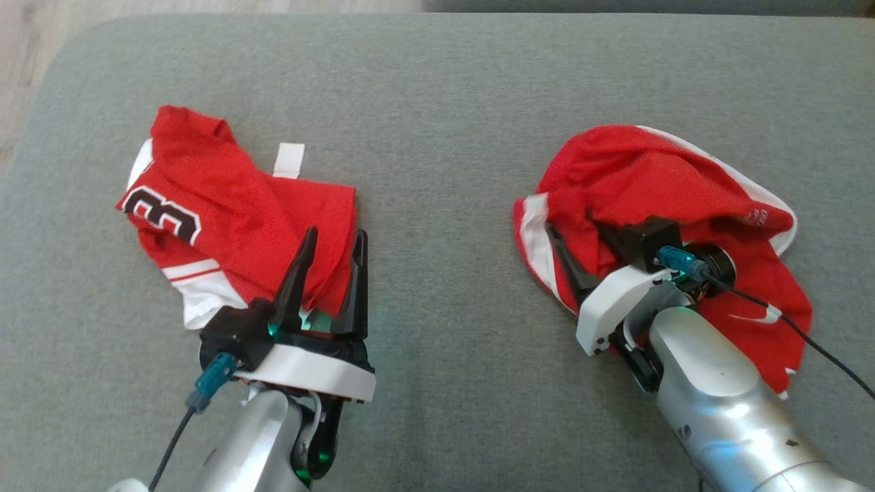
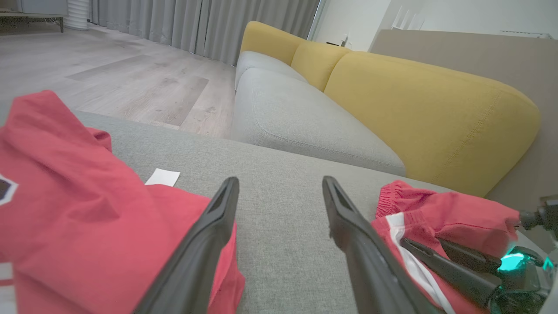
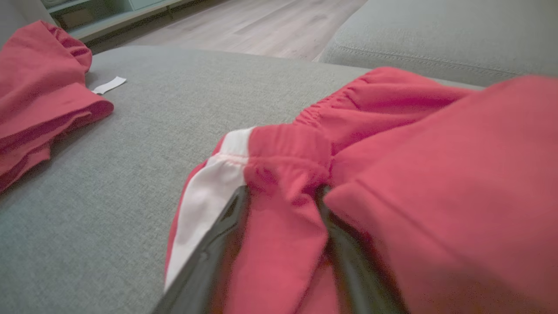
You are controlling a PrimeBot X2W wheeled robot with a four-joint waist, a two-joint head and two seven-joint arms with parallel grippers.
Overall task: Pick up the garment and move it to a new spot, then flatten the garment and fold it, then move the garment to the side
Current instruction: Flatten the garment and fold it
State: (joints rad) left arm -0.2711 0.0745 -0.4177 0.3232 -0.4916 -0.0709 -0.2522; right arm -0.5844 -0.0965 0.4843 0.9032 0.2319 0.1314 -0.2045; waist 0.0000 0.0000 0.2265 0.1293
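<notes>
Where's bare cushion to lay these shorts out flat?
Widest bare patch: mid cushion, between jersey and shorts. The far strip beyond both is bare too. Crowded: left pincer at the jersey's hem, right pincer among the shorts' folds.

A large black "3" (image 1: 164, 217), edged in white, stands on the red jersey (image 1: 239, 205), to the left of and beyond the left gripper (image 1: 336, 234) and its open jaws. A white swoosh (image 1: 752, 316) sits on the red shorts (image 1: 649, 178), to the right of the right gripper (image 1: 577, 236) and its jaws. A small white mark (image 1: 755, 217) beyond the swoosh is too blurred to read.
</notes>
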